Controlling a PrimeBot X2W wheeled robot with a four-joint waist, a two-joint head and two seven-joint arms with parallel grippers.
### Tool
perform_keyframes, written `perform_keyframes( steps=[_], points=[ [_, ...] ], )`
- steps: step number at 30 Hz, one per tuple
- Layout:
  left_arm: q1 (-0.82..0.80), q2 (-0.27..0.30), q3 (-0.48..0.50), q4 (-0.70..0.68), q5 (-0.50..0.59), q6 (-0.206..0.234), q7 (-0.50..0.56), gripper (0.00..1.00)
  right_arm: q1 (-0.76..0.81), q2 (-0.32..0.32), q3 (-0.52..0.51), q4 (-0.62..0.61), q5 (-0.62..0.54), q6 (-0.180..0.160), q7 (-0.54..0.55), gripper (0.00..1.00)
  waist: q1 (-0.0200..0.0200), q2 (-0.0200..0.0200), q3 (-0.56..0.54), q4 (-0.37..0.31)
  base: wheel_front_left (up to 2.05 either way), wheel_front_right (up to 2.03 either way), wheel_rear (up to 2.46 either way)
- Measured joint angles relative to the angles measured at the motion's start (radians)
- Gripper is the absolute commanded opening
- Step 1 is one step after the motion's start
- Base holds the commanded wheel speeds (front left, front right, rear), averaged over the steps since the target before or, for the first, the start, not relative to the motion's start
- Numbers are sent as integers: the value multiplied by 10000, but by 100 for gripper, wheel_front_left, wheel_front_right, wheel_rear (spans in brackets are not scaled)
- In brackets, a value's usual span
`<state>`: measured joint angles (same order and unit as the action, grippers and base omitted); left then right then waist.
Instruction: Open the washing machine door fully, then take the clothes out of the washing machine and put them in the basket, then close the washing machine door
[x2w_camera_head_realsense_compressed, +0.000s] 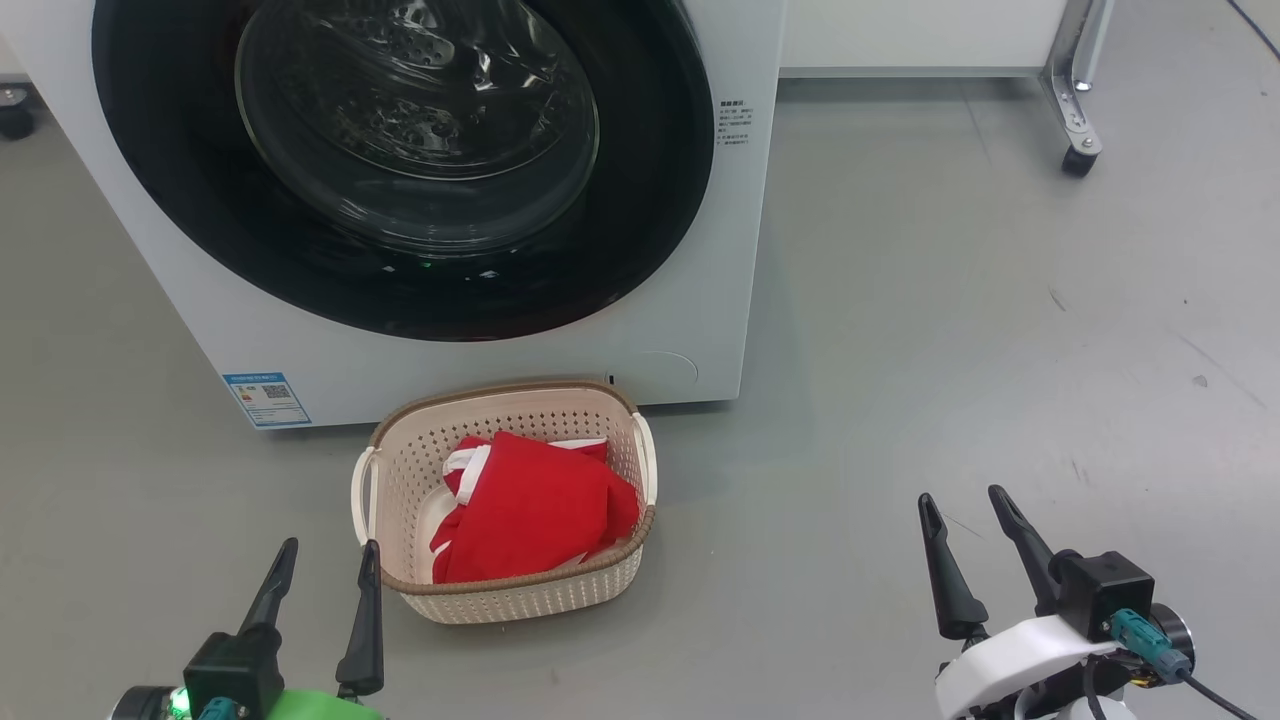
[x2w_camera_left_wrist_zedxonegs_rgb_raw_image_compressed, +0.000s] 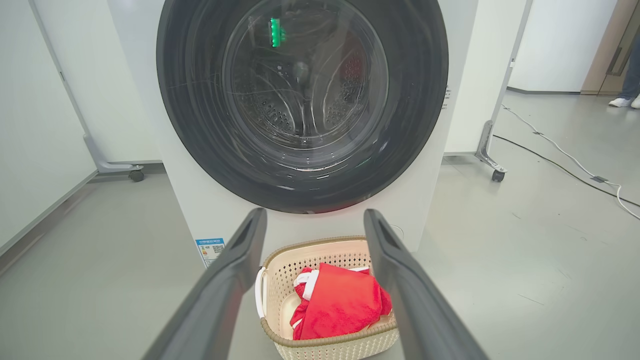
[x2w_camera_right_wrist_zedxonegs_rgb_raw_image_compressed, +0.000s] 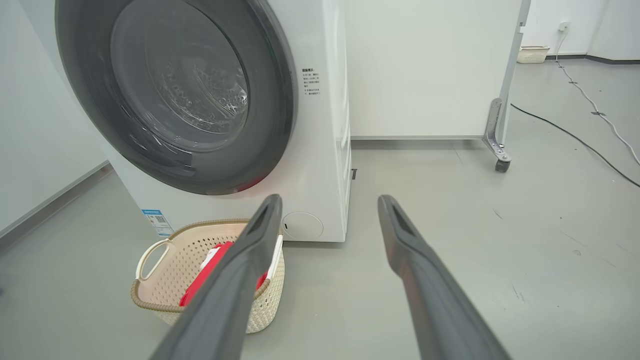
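Left pincer (x2w_camera_head_realsense_compressed: 331, 548), lower left: spread wide, holding nothing. Right pincer (x2w_camera_head_realsense_compressed: 961, 497), lower right: likewise wide, touching nothing. Washing machine door (x2w_camera_head_realsense_compressed: 190, 230) shut, upper left. Clothes (x2w_camera_head_realsense_compressed: 530, 505) in basket (x2w_camera_head_realsense_compressed: 500, 392), lower centre, just before washing machine (x2w_camera_head_realsense_compressed: 700, 330). Blue label (x2w_camera_head_realsense_compressed: 266, 398) and printed text (x2w_camera_head_realsense_compressed: 735, 122) too small to read.

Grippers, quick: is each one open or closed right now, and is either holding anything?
Left gripper: open, holding nothing.
Right gripper: open, holding nothing.

Door (x2w_camera_head_realsense_compressed: 400, 150) shut, red clothes (x2w_camera_head_realsense_compressed: 535, 510) in basket (x2w_camera_head_realsense_compressed: 520, 588) nr washer (x2w_camera_head_realsense_compressed: 735, 260).
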<state>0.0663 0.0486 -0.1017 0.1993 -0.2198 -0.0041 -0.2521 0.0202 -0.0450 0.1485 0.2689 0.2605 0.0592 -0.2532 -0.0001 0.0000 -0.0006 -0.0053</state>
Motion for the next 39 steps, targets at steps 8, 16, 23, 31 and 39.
perform_keyframes(
  steps=[8,16,23,31,39],
  points=[
    [3,0,0,-46,2,4,0,100,97,2,12,-44,-17,-6,0,100,0,0,42,-11,0,0,0],
    [3,0,-2,-82,4,46,0,100,97,4,13,-127,-73,-21,0,100,0,0,91,-18,0,0,0],
    [48,-98,-42,351,2,81,46,0,257,94,25,249,-73,-90,12,0,0,0,114,-16,0,0,0],
    [146,-159,59,667,-462,69,240,0,488,140,21,414,380,-84,63,0,0,0,109,-16,0,0,0],
    [65,-161,353,844,-1699,-15,667,0,487,140,-128,307,1628,-54,276,0,0,0,102,-15,0,0,0]
  ],
)
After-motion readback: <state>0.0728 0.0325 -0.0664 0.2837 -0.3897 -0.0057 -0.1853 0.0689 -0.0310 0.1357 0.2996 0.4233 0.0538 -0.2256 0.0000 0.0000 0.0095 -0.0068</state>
